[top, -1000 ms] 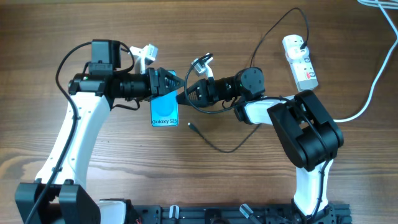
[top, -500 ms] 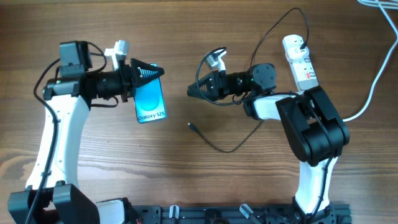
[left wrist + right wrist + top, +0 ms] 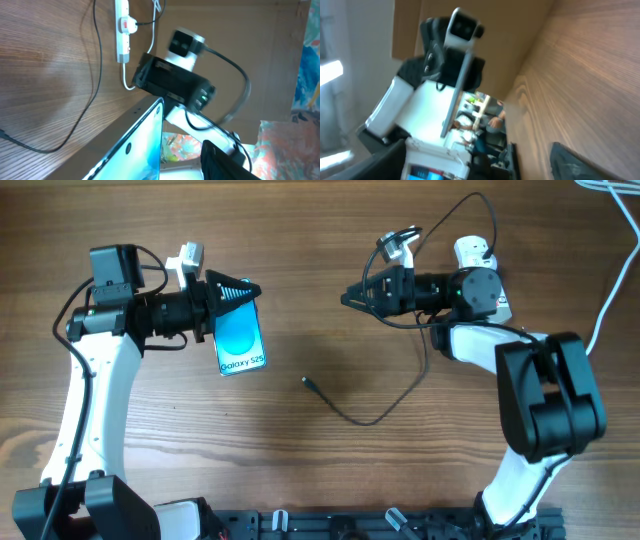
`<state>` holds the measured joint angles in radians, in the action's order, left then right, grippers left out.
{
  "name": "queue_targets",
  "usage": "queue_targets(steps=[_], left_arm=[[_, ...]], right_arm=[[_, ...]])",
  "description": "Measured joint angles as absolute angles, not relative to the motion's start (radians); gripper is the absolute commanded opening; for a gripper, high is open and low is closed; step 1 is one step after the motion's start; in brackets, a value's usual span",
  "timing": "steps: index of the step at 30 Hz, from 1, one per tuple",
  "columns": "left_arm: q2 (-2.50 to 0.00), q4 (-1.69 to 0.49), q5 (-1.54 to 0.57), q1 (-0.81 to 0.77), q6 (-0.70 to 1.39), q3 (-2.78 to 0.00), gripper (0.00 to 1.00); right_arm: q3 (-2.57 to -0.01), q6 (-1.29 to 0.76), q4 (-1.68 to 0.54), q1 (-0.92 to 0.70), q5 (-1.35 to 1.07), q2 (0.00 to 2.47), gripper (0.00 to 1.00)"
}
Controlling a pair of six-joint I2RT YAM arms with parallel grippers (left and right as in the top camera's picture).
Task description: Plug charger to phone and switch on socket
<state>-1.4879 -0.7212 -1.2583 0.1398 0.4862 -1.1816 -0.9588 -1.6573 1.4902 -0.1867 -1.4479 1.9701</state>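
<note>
The long thin black charger cable (image 3: 362,422) is laid on the brown wooden table (image 3: 300,480), its tip free. Farther back, the teal-screened rectangular phone (image 3: 241,340) is clamped by the left gripper (image 3: 252,293); the right gripper (image 3: 348,299) is spread open, empty. The white power-strip socket (image 3: 468,250) is seen farthest.

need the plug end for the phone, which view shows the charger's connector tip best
Overhead: the connector tip lies in plain sight on the table, with nothing over it. The left wrist view shows only the cable running off the frame's edge; the right wrist view shows none of it.
</note>
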Motion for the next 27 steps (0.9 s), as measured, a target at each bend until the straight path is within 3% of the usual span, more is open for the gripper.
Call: queue_targets(steps=[2, 6, 9, 15, 18, 21, 27], left_arm=[[-1.488, -0.721, -1.247, 0.140, 0.489, -1.182, 0.04], [-1.488, -0.722, -1.226, 0.140, 0.488, -1.182, 0.04], [-1.487, -0.722, -1.203, 0.140, 0.484, -1.182, 0.04], [-1.487, -0.725, -1.174, 0.140, 0.456, -1.182, 0.04], [-1.487, -0.725, -1.184, 0.140, 0.454, -1.182, 0.13], [-1.487, -0.717, -1.241, 0.140, 0.452, -1.182, 0.34], [-1.486, -0.716, -1.300, 0.140, 0.450, -1.182, 0.38]], right_arm=[[-0.958, -1.605, 1.392, -0.191, -1.463, 1.959, 1.00], [-0.953, -1.377, 0.899, -0.196, -1.426, 1.956, 1.00], [-0.943, -1.098, 0.501, -0.197, -1.287, 1.964, 1.00], [-0.938, -0.781, 0.333, -0.217, -1.097, 1.965, 0.99], [-0.939, -0.701, 0.258, -0.220, -1.042, 1.961, 0.99], [-0.953, -0.604, 0.037, -0.219, -0.952, 1.920, 1.00], [-1.063, -0.396, -0.350, -0.219, -0.781, 1.678, 1.00]])
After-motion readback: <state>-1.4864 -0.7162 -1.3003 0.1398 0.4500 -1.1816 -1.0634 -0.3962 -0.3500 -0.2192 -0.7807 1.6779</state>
